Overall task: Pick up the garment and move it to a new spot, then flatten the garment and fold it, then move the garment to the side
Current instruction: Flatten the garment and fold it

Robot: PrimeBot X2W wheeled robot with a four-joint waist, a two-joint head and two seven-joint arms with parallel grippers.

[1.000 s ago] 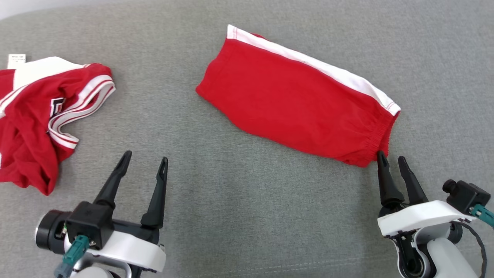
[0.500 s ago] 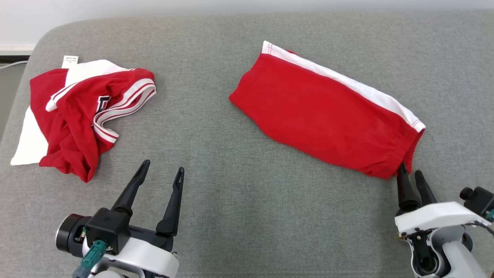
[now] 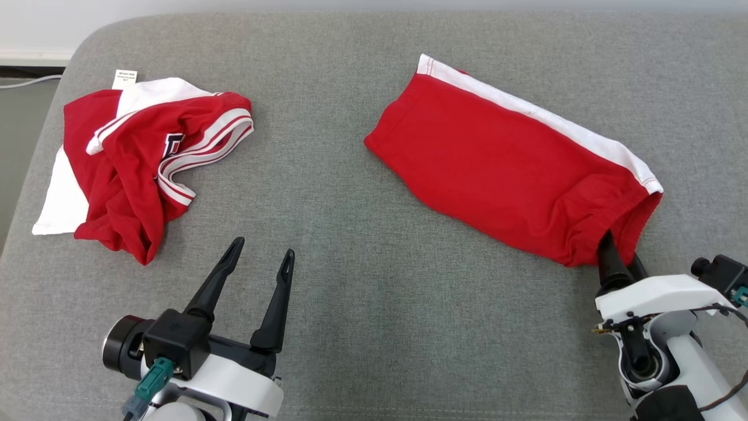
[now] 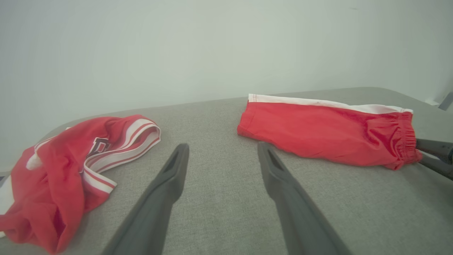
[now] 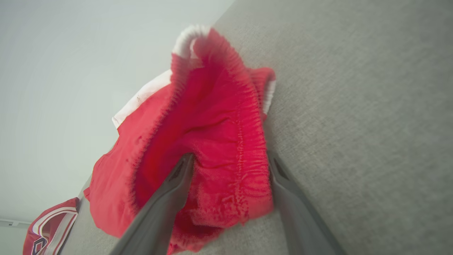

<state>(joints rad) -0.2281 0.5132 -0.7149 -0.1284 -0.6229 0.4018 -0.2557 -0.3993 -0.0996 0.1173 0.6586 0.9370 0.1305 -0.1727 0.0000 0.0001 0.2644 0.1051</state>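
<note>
The garment (image 3: 508, 158) is a pair of red shorts with a white side stripe, lying folded flat at the right of the grey cushion (image 3: 362, 292). Its elastic waistband end faces my right gripper (image 3: 616, 248). In the right wrist view that gripper (image 5: 230, 159) is open and straddles the gathered waistband of the garment (image 5: 212, 117): one finger reaches inside the opening, the other lies outside against the cushion. My left gripper (image 3: 263, 248) stands open with nothing in it over bare cushion at the lower left, and its wrist view shows it (image 4: 223, 147) short of the garment (image 4: 325, 131).
A crumpled red and white jersey (image 3: 140, 158) lies at the cushion's left end, near its rounded edge (image 3: 35, 146). Bare grey cushion stretches between the two garments and in front of my left gripper. A pale wall stands behind.
The camera has shifted, sliding the whole picture right. Against the shorts, my right gripper has pushed forward: its fingertips, just touching the waistband before, now sit in the fabric.
</note>
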